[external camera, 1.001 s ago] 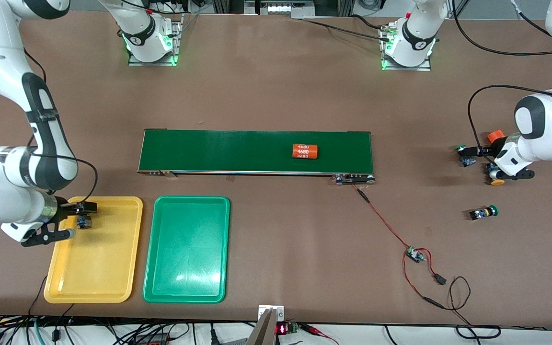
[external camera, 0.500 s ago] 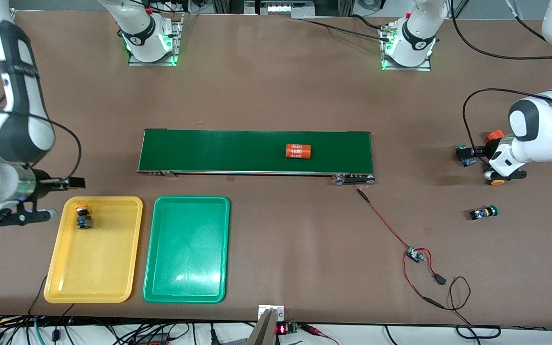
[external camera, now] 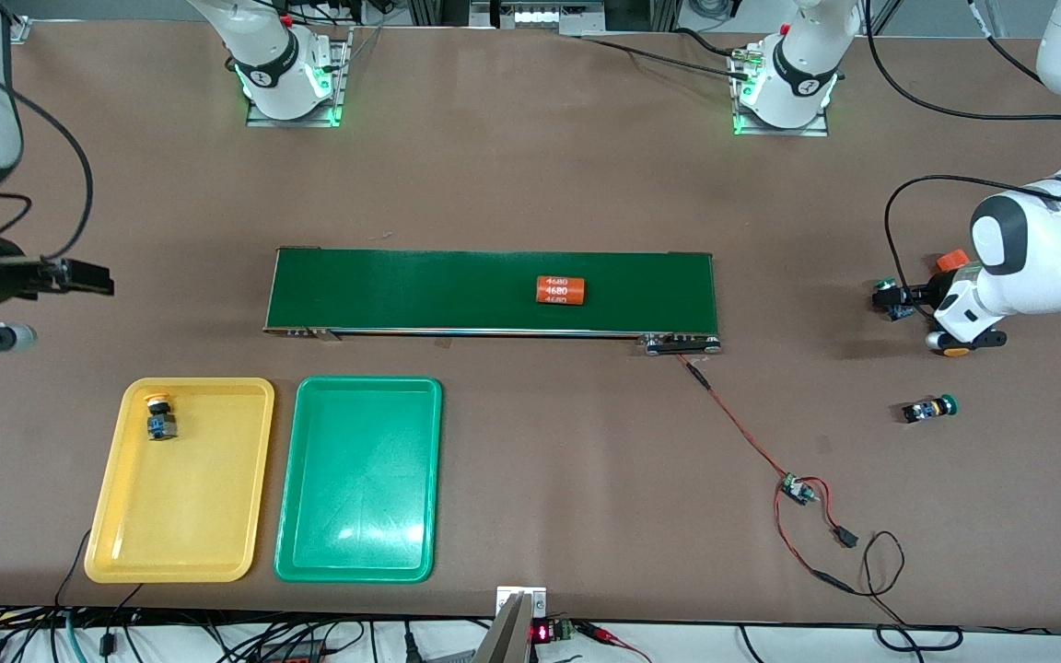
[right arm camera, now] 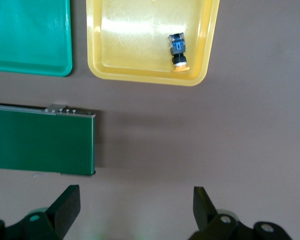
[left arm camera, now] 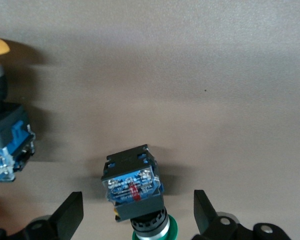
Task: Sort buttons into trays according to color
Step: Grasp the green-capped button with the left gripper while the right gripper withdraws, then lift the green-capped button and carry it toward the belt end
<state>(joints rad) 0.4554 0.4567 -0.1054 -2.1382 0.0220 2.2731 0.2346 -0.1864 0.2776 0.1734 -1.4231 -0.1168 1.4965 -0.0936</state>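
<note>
While one yellow-capped button (external camera: 159,419) lies in the yellow tray (external camera: 125,543), the green tray (external camera: 357,569) sits just beside it. Toward the left arm's end of the conveyor belt (external camera: 420,290), the left gripper (left arm camera: 138,220) hangs with fingers spread around a green-capped button (left arm camera: 135,187). The right gripper (right arm camera: 136,215), fingers spread and holding nothing, hovers over bare table off the conveyor belt's right-arm end.

Front high; wrists downward; yellow tray (external camera: 116,516) (right arm camera: 200,60) shared.
</note>
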